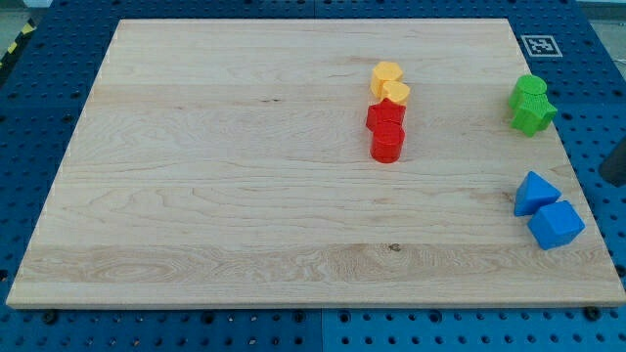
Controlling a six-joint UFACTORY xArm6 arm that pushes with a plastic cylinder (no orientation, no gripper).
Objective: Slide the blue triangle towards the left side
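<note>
The blue triangle (535,192) lies near the board's right edge, low in the view. It touches a blue cube-like block (557,225) just below and to its right. A dark rod enters at the view's right edge. My tip (607,178) sits just off the wooden board (215,196), to the right of the blue triangle and slightly above it, with a gap between them.
Two yellow blocks (389,82) sit stacked in line above a red star-like block (386,114) and a red cylinder-like block (386,146), right of centre. Two green blocks (531,104) stand at the upper right edge. A black-and-white marker (540,45) is at the board's top right corner.
</note>
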